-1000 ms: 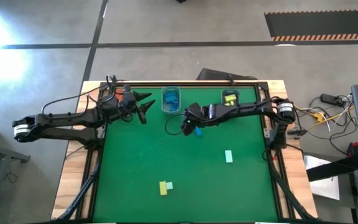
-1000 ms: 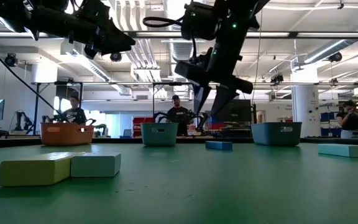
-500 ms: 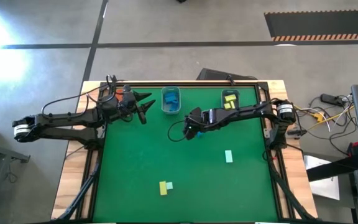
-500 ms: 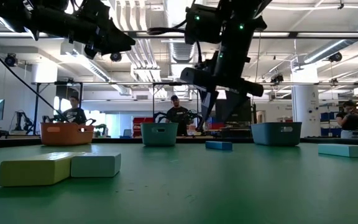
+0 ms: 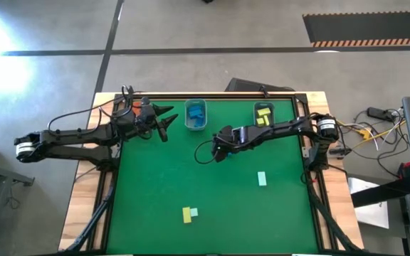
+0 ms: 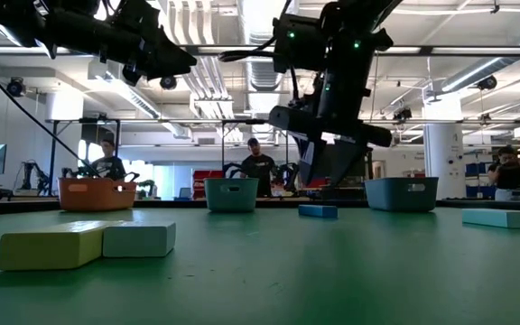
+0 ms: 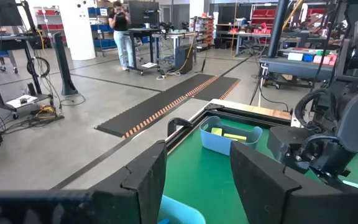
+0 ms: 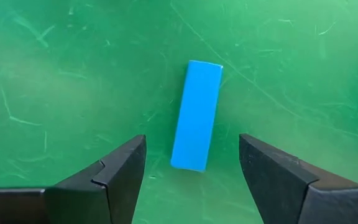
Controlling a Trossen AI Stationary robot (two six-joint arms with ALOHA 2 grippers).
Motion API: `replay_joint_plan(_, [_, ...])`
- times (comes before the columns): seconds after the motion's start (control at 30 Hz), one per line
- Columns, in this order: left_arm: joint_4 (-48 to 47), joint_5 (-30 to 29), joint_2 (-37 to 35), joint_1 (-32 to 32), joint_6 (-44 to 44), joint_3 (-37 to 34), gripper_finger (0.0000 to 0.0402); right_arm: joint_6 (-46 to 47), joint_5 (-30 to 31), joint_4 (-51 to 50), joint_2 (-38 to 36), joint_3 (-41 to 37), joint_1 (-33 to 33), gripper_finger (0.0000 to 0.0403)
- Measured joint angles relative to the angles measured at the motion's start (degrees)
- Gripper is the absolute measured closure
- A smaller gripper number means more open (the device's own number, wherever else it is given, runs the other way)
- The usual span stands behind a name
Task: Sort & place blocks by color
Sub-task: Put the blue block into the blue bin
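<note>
A blue rectangular block (image 8: 196,115) lies flat on the green table. My right gripper (image 8: 191,144) hovers above it, open, with one finger on each side and clear of it. The low view shows this block (image 6: 318,210) under the gripper (image 6: 332,173); in the high view the gripper (image 5: 219,149) hides it. A yellow block (image 6: 51,246) and a mint block (image 6: 139,239) lie side by side near the near edge (image 5: 188,213). Another mint block (image 5: 262,178) lies right of centre. My left gripper (image 5: 166,122) waits open at the far left.
Along the far edge stand a clear bin (image 5: 196,114) holding blue blocks and a grey bin (image 5: 264,112) holding yellow blocks. An orange bin (image 6: 97,193) shows in the low view, under my left arm. People stand in the room beyond the table.
My right gripper has moved a little toward the table's near edge and right, coming over the blue block, which now is hidden beneath it in the high view. It has turned about somewhat on the way. The blocks have stayed in place.
</note>
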Motion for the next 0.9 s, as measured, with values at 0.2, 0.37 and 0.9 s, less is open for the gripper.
replay_joint_plan(0.2, [0.0, 0.0, 0.0, 0.0, 0.0, 0.0, 0.0240, 1.0, 0.0, 0.6, 0.5, -1.7, 0.0, 0.0158])
replay_joint_plan(0.37, [0.0, 0.0, 0.0, 0.0, 0.0, 0.0, 0.0240, 1.0, -0.3, 1.5, 3.0, -2.1, 0.0, 0.0161])
replay_joint_plan(0.9, [0.0, 0.0, 0.0, 0.0, 0.0, 0.0, 0.0240, -0.2, -0.8, 3.1, 5.4, -2.1, -0.1, 0.0213])
